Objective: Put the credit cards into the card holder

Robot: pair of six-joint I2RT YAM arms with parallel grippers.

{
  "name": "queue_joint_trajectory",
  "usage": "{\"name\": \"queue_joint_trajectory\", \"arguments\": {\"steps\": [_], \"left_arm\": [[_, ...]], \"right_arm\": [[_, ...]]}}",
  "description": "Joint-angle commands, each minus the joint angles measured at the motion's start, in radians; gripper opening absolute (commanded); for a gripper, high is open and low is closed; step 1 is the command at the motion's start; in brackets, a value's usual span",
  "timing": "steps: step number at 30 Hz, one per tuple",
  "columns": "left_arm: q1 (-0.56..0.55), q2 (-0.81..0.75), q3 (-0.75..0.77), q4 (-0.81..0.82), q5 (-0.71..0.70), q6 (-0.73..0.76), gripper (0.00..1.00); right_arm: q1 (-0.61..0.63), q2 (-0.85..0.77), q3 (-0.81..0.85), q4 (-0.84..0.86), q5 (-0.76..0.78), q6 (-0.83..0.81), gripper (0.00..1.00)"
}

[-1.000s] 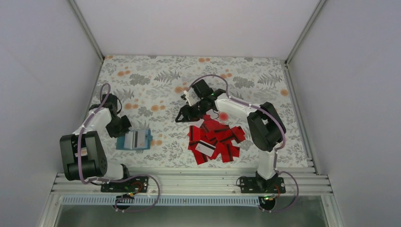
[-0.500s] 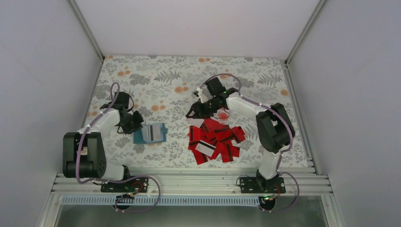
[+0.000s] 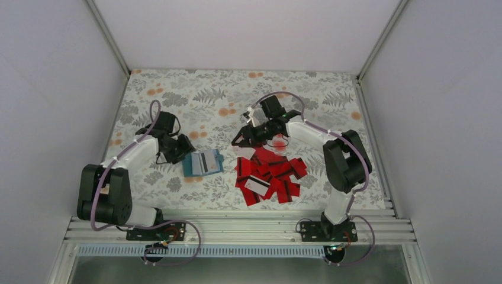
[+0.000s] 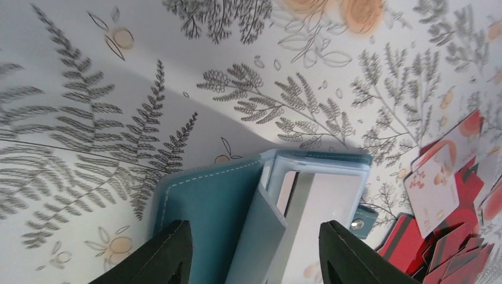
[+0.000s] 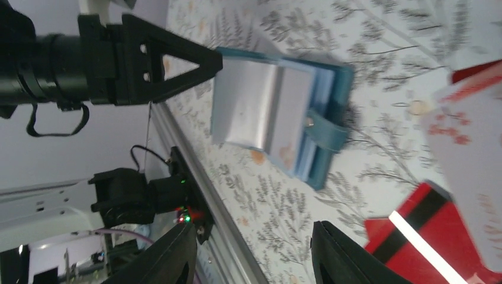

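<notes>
Lying open on the flowery table (image 3: 177, 94), the blue card holder (image 3: 202, 163) is showing a pale card inside. The left gripper (image 3: 182, 152) is hanging right at its left edge, fingers spread apart, gripping nothing. The right gripper (image 3: 240, 142) is hovering over the far edge of the red credit cards (image 3: 269, 174), fingers apart and empty too.

The card holder (image 3: 202, 163) — a small teal-blue wallet — lies open and flat, left of centre, its snap tab on the right side toward the pile. A pale card with a dark stripe shows in its clear pocket. The credit cards (image 3: 269, 176) form an overlapping red heap near its right, not touching it — some black-striped, a few white faces at the far edge.
</notes>
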Motion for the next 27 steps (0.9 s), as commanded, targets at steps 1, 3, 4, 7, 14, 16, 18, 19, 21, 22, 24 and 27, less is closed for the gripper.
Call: {"name": "queue_joint_trajectory", "arguments": {"steps": [1, 3, 4, 7, 14, 16, 18, 19, 21, 22, 24, 27], "left_arm": [[-0.005, -0.081, 0.071, -0.132, -0.117, 0.120, 0.55], [-0.005, -0.117, 0.068, -0.173, -0.154, 0.156, 0.54], [-0.005, -0.123, 0.059, -0.174, -0.156, 0.170, 0.53], [-0.005, -0.119, -0.003, -0.139, -0.131, 0.197, 0.48], [-0.005, -0.068, -0.073, -0.077, -0.132, 0.196, 0.31], [-0.006, -0.052, -0.083, -0.060, -0.125, 0.202, 0.28], [-0.005, -0.039, -0.089, -0.042, -0.113, 0.207, 0.27], [-0.005, -0.035, -0.094, -0.034, -0.109, 0.208, 0.25], [-0.005, -0.031, -0.100, -0.024, -0.104, 0.213, 0.24], [-0.005, -0.031, -0.102, -0.020, -0.099, 0.215, 0.24], [-0.005, -0.032, -0.102, -0.018, -0.096, 0.216, 0.23], [-0.005, -0.033, -0.102, -0.015, -0.094, 0.219, 0.21]], "right_arm": [[0.052, 0.043, -0.001, 0.073, -0.118, 0.039, 0.50], [0.077, 0.062, 0.003, 0.093, -0.118, 0.058, 0.51], [0.089, 0.073, 0.007, 0.100, -0.115, 0.065, 0.51], [0.124, 0.113, 0.033, 0.114, -0.099, 0.084, 0.51], [0.182, 0.212, 0.109, 0.135, -0.047, 0.122, 0.51], [0.198, 0.244, 0.129, 0.140, -0.038, 0.133, 0.51], [0.217, 0.264, 0.142, 0.144, -0.024, 0.144, 0.51], [0.224, 0.273, 0.148, 0.148, -0.012, 0.148, 0.51], [0.235, 0.291, 0.158, 0.148, 0.011, 0.157, 0.51], [0.239, 0.298, 0.164, 0.145, 0.023, 0.160, 0.51], [0.244, 0.309, 0.173, 0.135, 0.054, 0.161, 0.51], [0.244, 0.311, 0.183, 0.121, 0.102, 0.155, 0.51]]}}
